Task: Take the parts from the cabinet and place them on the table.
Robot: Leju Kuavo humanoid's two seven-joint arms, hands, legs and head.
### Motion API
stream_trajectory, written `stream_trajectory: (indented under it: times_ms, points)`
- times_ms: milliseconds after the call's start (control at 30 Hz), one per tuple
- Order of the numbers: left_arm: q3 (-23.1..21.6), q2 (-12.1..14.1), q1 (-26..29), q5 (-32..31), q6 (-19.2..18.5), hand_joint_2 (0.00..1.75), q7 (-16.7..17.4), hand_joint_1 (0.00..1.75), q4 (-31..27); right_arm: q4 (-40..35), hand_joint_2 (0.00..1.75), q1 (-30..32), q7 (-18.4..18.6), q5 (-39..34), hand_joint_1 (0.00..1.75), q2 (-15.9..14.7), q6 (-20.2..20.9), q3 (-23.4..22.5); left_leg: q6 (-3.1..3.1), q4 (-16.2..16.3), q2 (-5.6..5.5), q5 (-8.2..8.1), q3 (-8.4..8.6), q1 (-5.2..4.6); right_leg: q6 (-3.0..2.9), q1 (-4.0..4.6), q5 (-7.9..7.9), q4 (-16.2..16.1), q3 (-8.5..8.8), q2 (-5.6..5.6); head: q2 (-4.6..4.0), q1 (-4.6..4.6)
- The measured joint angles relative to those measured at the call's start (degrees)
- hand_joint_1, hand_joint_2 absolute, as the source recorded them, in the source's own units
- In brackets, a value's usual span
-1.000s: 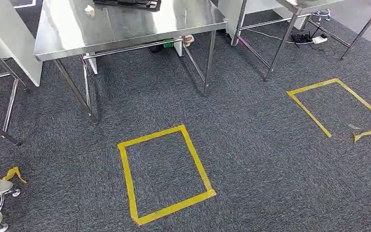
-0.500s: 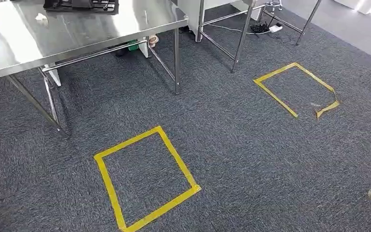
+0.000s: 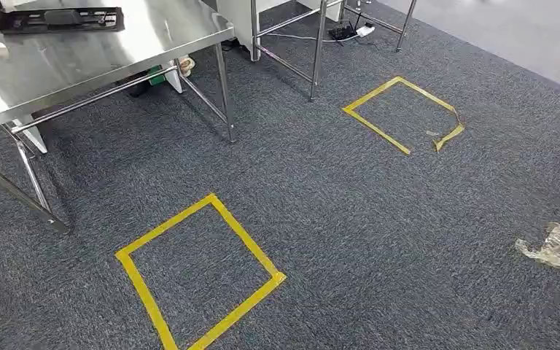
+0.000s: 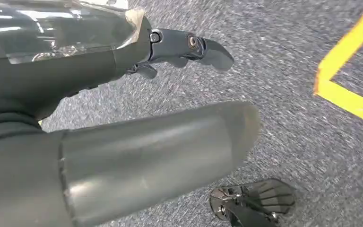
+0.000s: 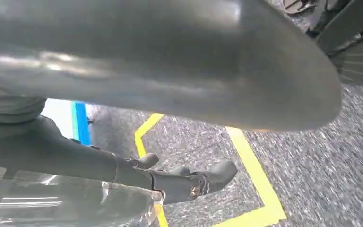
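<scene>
A long black part (image 3: 62,18) lies on the steel table (image 3: 80,65) at the far left of the head view. My left hand (image 4: 104,66) hangs above the grey carpet. Its thick thumb and dark fingers (image 4: 189,45) are apart, and it holds nothing. My right hand (image 5: 66,156) also hangs over the carpet beside yellow tape. Its fingers (image 5: 203,182) are stretched out and empty. The cabinet is out of the picture.
Two yellow tape squares mark the carpet, one near (image 3: 246,235) and one farther right (image 3: 376,131). A crumpled clear scrap (image 3: 547,248) lies at the right. Legs of a second steel table (image 3: 317,51) and a power strip (image 3: 350,31) stand at the back.
The camera has swung round: the table and both tape squares have slid left in the picture. A person's feet at the left edge have gone, and the crumpled scrap has come in at the right.
</scene>
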Motion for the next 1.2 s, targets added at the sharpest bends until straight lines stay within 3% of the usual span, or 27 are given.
stream_trajectory:
  times_ms: [33, 67, 100, 167, 200, 233, 267, 300, 333, 367, 400, 433, 533, 567, 600, 633, 733, 767, 800, 867, 900, 933, 1033, 1067, 1100, 1133, 1200]
  points:
    - [0.0, 0.0, -0.1, 0.0, 0.0, 0.00, -0.1, 0.00, 0.0, 0.0, 0.00, 0.0, -0.3, 0.1, 0.00, -0.1, -0.1, 0.0, -0.45, -0.3, 0.69, 0.02, 0.37, 0.02, -0.51, 0.02, 0.27, -0.3, -0.07, 0.81, 0.00, 0.07]
    - [0.0, 0.0, -0.1, 0.0, 0.0, 0.00, -0.2, 0.00, 0.0, 0.0, 0.00, 0.0, -0.8, 0.2, 0.00, -0.1, -0.3, 0.0, -0.84, 0.2, -0.29, -0.50, 0.26, 0.44, -1.23, -1.54, 0.80, -0.9, 0.72, 1.58, 0.00, -0.13]
    - [0.0, 0.1, -0.1, 0.0, 0.0, 0.00, -0.3, 0.00, 0.0, 0.0, 0.00, 0.0, -1.1, 0.2, 0.00, 0.0, -0.3, 0.0, -0.93, 2.2, -3.46, -2.37, -0.50, 0.49, -1.63, -1.26, 1.04, -0.9, 0.71, 2.11, 0.00, -0.44]
    - [0.0, -0.1, 0.1, -0.1, 0.0, 0.00, -0.2, 0.00, 0.0, 0.0, 0.00, 0.0, -1.4, 0.7, 0.00, -0.1, -0.2, 0.0, -0.96, 10.5, -6.32, -7.22, -4.22, 0.51, -2.10, -1.15, 1.22, -0.9, 0.42, 3.32, 0.00, -0.70]
    - [0.0, 0.0, 0.2, -0.1, 0.1, 0.00, -0.2, 0.00, 0.0, 0.1, 0.00, 0.0, -1.4, 0.8, 0.00, -0.1, -0.2, 0.1, -1.04, 15.0, -6.73, -8.86, -6.44, 0.50, -2.15, -1.02, 1.23, -0.9, 0.31, 4.10, 0.00, -0.68]
    - [0.0, 0.0, 0.3, -0.1, 0.2, 0.00, 0.1, 0.00, 0.0, 0.2, 0.00, 0.0, -1.2, 1.0, 0.00, -0.1, -0.1, 0.1, -1.07, 17.3, -6.85, -9.21, -7.73, 0.50, -2.15, -0.89, 1.23, -0.9, 0.32, 4.86, 0.00, -0.70]
    - [0.0, 0.0, 0.4, -0.1, 0.2, 0.00, 0.3, 0.00, 0.0, 0.2, 0.00, 0.1, -0.7, 1.1, 0.00, -0.1, 0.0, 0.1, -1.05, 17.0, -6.87, -8.22, -7.84, 0.52, -2.14, -0.88, 1.22, -0.9, 0.42, 5.57, 0.00, -0.66]
    - [0.0, 0.0, 0.4, -0.1, 0.2, 0.00, 0.4, 0.00, 0.0, 0.4, 0.00, 0.1, -0.2, 1.2, 0.00, -0.1, 0.0, 0.2, -1.05, 14.2, -6.91, -5.74, -6.76, 0.57, -2.12, -0.90, 1.21, -0.8, 0.52, 6.43, 0.00, -0.72]
    - [0.0, 0.0, 0.4, -0.2, 0.1, 0.00, 0.5, 0.00, 0.0, 0.5, 0.00, 0.1, 0.0, 1.3, 0.00, -0.1, 0.1, 0.2, -1.00, 9.4, -7.09, -2.74, -4.63, 0.72, -2.09, -0.98, 1.19, -0.7, 0.62, 7.27, 0.00, -0.70]
    - [0.0, 0.0, 0.4, -0.2, -0.1, 0.00, 0.6, 0.00, 0.0, 0.5, 0.00, 0.0, 0.4, 1.4, 0.00, 0.0, 0.1, 0.2, -1.06, 4.5, -8.12, -0.27, -2.45, 1.03, -1.96, -1.01, 1.11, -0.3, 0.58, 8.04, 0.00, -0.72]
    - [0.0, 0.0, 0.4, -0.2, -0.4, 0.00, 0.9, 0.00, 0.0, 0.5, 0.00, 0.1, 0.5, 1.4, 0.00, 0.1, 0.1, 0.2, -1.06, 1.8, -11.13, -0.07, -1.24, 1.48, -1.58, -1.00, 0.93, 0.1, 0.12, 8.61, 0.00, -0.72]
    - [0.0, 0.0, 0.4, -0.3, -0.6, 0.00, 1.2, 0.00, 0.0, 0.5, 0.00, -0.1, 0.7, 1.4, 0.00, 0.1, 0.1, 0.3, -0.88, 1.4, -11.22, -0.19, -1.45, 1.27, -1.14, -0.29, 0.64, 0.9, -0.47, 9.29, 0.00, -0.68]
    - [-0.2, -0.1, 0.3, -1.1, -1.8, 0.00, 1.2, 0.00, 0.0, 0.5, 0.00, 0.2, 0.7, 0.8, 0.00, 0.2, -0.1, 0.3, 0.35, 1.5, -9.27, 0.14, -1.53, 0.46, 0.11, -0.56, 1.28, 0.2, -1.52, 10.76, 0.00, -0.61]
    - [-0.3, -0.2, 0.1, -1.4, -2.2, 0.00, 1.1, 0.00, 0.0, 0.5, 0.00, 0.3, 0.7, 0.6, 0.00, 0.2, -0.1, 0.3, 0.94, 1.0, -8.46, 0.52, -1.51, 0.74, 0.27, -0.69, 1.14, 0.5, -1.54, 10.57, 0.02, -0.68]
    - [-0.5, -0.1, 0.0, -1.4, -2.5, 0.00, 1.1, 0.00, 0.0, 0.5, 0.00, 0.4, 0.6, 0.4, 0.00, 0.3, -0.1, 0.2, 1.35, 0.8, -7.97, 0.67, -1.37, 0.72, 0.23, -0.74, 0.34, 2.0, -2.21, 7.18, 0.00, -0.52]
    - [-0.5, 0.0, -0.1, -1.5, -2.8, 0.00, 1.0, 0.00, 0.0, 0.5, 0.00, 0.3, 0.7, 0.1, 0.00, 0.2, -0.1, 0.2, 1.79, 0.7, -7.20, 0.73, -1.42, 0.65, 0.02, -0.62, -1.64, 5.7, -4.08, 5.20, 0.00, -0.06]
    - [-0.7, 0.0, -0.1, -1.9, -3.0, 0.00, 1.0, 0.00, 0.0, 0.5, 0.00, 0.2, 0.7, -0.4, 0.00, 0.2, -0.1, 0.0, 1.86, 0.8, -4.66, 0.68, -1.70, 0.34, 0.11, -0.74, -6.33, 18.4, -10.35, 4.16, 0.02, 0.13]
    - [-0.7, 0.0, -0.1, -1.9, -3.1, 0.00, 1.0, 0.00, 0.0, 0.5, 0.00, 0.3, 0.8, -0.5, 0.00, 0.2, -0.1, -0.1, 1.84, 0.8, -4.00, 0.67, -1.71, 0.34, 0.43, -0.76, -6.12, 18.8, -10.52, 4.09, 0.02, 0.18]
    - [-0.8, 0.0, -0.1, -2.0, -3.1, 0.00, 1.0, 0.00, 0.0, 0.5, 0.00, 0.5, 1.0, -0.5, 0.00, 0.2, -0.1, -0.1, 1.80, 0.8, -3.36, 0.64, -1.70, 0.35, 0.96, -0.82, -5.13, 16.7, -9.34, 3.97, 0.00, 0.15]
    - [-1.0, -0.1, -0.2, -2.2, -3.3, 0.00, 0.7, 0.00, 0.0, 0.5, 0.00, 0.7, 1.4, -0.7, 0.00, 0.2, 0.0, -0.1, 1.61, 0.8, -2.19, 0.53, -1.57, 0.45, 2.02, -0.93, -1.51, 6.0, -3.52, 2.57, 0.00, 0.17]
    - [-1.2, 0.0, -0.3, -2.3, -3.3, 0.00, 0.4, 0.00, 0.0, 0.5, 0.00, 0.6, 1.5, -0.8, 0.00, 0.2, 0.1, -0.1, 1.36, 0.8, -1.65, 0.42, -1.23, 0.27, 2.02, -0.87, -0.27, 0.7, -0.39, 0.02, 0.00, 0.31]
    - [-1.4, 0.0, -0.2, -2.4, -3.3, 0.00, 0.2, 0.00, -0.1, 0.5, 0.00, 0.4, 1.6, -0.9, 0.00, 0.3, 0.4, -0.1, 0.83, 0.8, -1.11, 0.09, -0.97, -0.16, 1.35, -0.44, 0.24, 0.3, -0.47, -2.09, 0.00, 0.35]
    - [-1.6, 0.0, -0.5, -2.6, -3.3, 0.00, 0.0, 0.00, 0.0, 0.6, 0.00, 0.4, 1.7, -1.3, 0.00, 0.2, 0.9, -0.2, -0.31, 0.0, 0.88, -0.01, 0.25, 0.08, -0.30, 0.14, 0.60, 0.3, -0.85, 0.10, 0.02, 0.07]
    - [-1.8, -0.2, -0.6, -2.8, -3.3, 0.00, -0.1, 0.00, -0.1, 0.6, 0.00, 0.4, 1.8, -1.4, 0.00, 0.1, 0.9, -0.4, -0.77, 0.1, 0.92, -0.27, 0.32, 0.12, -0.94, -0.38, 1.11, -0.3, -0.16, 0.91, 0.00, 0.04]
    - [-1.9, -0.1, -0.7, -2.8, -3.1, 0.00, -0.3, 0.00, -0.1, 0.6, 0.00, 0.5, 1.9, -1.4, 0.00, 0.2, 0.9, -0.4, -1.05, 1.0, -2.07, -1.14, 0.17, 0.45, -1.23, -1.25, 1.30, -0.5, -0.01, 1.55, 0.00, -0.46]
    - [-2.0, -0.3, -0.8, -2.8, -2.6, 0.00, -0.3, 0.00, -0.1, 0.6, 0.00, 0.5, 2.1, -1.3, 0.00, 0.2, 0.9, -0.5, -0.97, 3.7, -4.62, -3.31, -1.01, 0.47, -1.74, -1.20, 1.53, -0.5, -0.10, 2.05, 0.00, -0.57]
    - [-2.1, -0.9, -0.7, -2.8, -2.1, 0.00, -0.1, 0.00, 0.0, 0.6, 0.00, 0.4, 2.1, -1.4, 0.00, 0.1, 0.9, -0.5, -0.94, 12.2, -6.54, -7.89, -5.10, 0.46, -2.03, -0.98, 1.58, -0.5, -0.36, 3.35, 0.00, -0.63]
